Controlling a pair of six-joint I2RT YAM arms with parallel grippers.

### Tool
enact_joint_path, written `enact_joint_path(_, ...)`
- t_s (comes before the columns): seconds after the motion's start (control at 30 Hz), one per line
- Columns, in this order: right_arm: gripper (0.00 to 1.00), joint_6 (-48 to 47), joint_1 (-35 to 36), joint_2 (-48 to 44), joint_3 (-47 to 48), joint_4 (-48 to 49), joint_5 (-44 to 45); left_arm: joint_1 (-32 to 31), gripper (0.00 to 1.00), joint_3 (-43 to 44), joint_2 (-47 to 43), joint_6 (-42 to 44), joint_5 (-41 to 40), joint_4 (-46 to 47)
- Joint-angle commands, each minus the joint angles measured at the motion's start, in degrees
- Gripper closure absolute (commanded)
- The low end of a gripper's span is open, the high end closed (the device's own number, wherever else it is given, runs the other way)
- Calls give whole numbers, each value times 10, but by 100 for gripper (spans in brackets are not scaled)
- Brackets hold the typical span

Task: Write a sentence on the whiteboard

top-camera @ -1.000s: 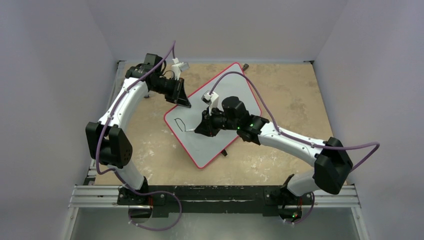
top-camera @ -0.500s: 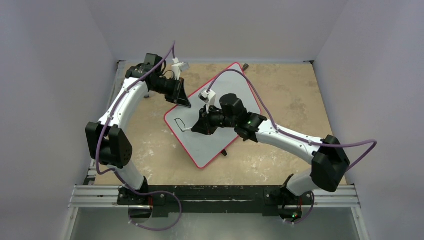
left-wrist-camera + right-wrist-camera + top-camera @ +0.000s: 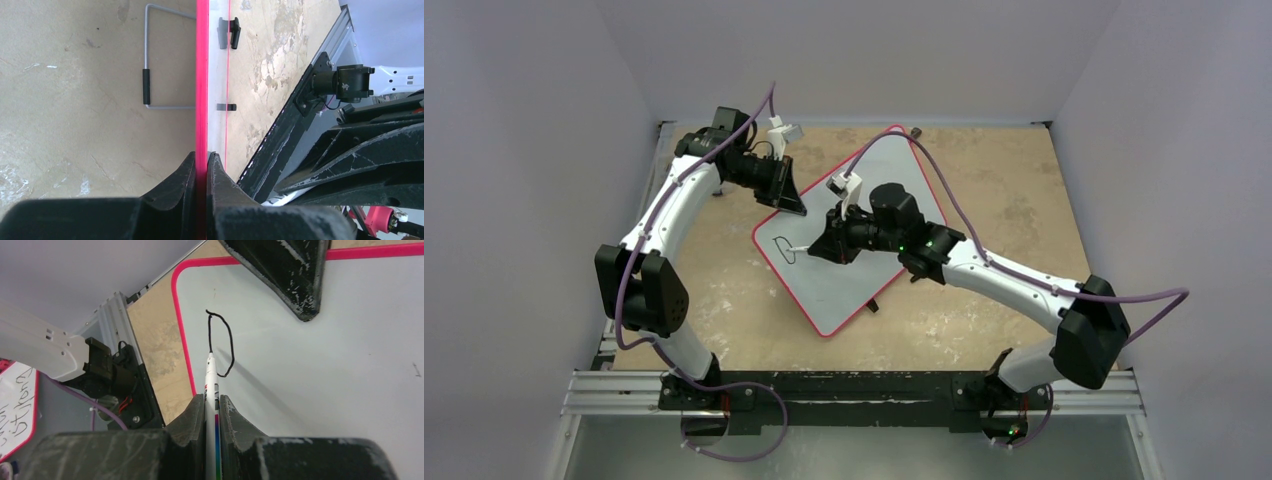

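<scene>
The whiteboard (image 3: 854,275) lies tilted on the table, white with a red rim. My left gripper (image 3: 796,205) is shut on its far-left rim (image 3: 202,75), one finger on each face. My right gripper (image 3: 819,248) is shut on a white marker (image 3: 211,385) whose tip touches the board near its left corner. Of the sentence only one black looped stroke (image 3: 227,340) shows, shaped like a narrow D. It also shows in the top view (image 3: 786,247). The left gripper's finger (image 3: 292,280) shows at the top of the right wrist view.
A grey wire bracket with a black grip (image 3: 146,86) lies on the tan table beside the board. Black clips (image 3: 228,32) sit on the board's edge, one at the near side (image 3: 874,305). A small black object (image 3: 914,132) lies at the far edge. A second, written-on board (image 3: 15,405) shows outside the table.
My right gripper has moved the marker towards the far side across the board, and the black stroke has grown into a loop. The left arm and the board have not moved.
</scene>
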Motion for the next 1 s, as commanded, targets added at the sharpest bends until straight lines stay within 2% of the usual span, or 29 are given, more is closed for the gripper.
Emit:
enact_joint_path(0.0,100,-1,-10,-10,39,7,40,-7,100,-5,-15,40,-73,11)
enact_joint_path(0.43,100,0,-28,24,70,13,42,-7,100,-5,-16,41,-75,10)
enact_joint_path(0.97,100,4,-29,10,10,22,38,-6,100,-6,-18,41,-75,10)
